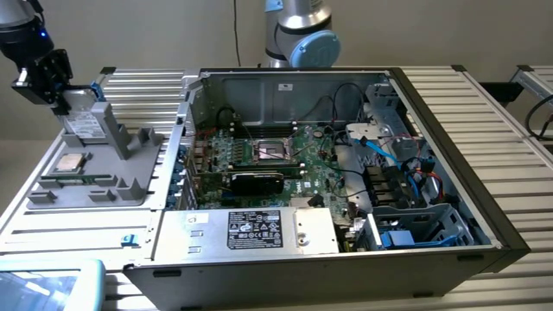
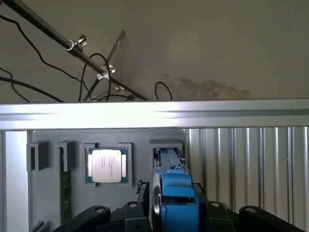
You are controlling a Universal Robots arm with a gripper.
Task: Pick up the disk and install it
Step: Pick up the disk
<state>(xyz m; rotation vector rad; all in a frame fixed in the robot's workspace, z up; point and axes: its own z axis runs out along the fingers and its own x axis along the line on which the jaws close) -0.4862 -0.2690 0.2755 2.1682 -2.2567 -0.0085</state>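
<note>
The disk point(image 1: 84, 122), grey-silver with a white label and a bright blue carrier, stands on edge in a slot of the grey parts holder point(image 1: 95, 194) at the exterior view's left. My gripper point(image 1: 52, 87) hangs directly over the disk's top end and straddles it. In the wrist view the disk's blue carrier end point(image 2: 176, 191) sits close up between the black links of my gripper point(image 2: 176, 220). The open computer case point(image 1: 449, 129) lies to the exterior view's right, with a grey drive cage point(image 1: 432, 223) with a bright blue part in its near corner.
A square silver processor chip point(image 1: 69, 163) rests in the holder beside the disk, also seen as the chip point(image 2: 106, 166). A silver box with a black label point(image 1: 255, 230) fills the case's front. Blue cables point(image 1: 380, 152) and black wires cross the motherboard point(image 1: 268, 152).
</note>
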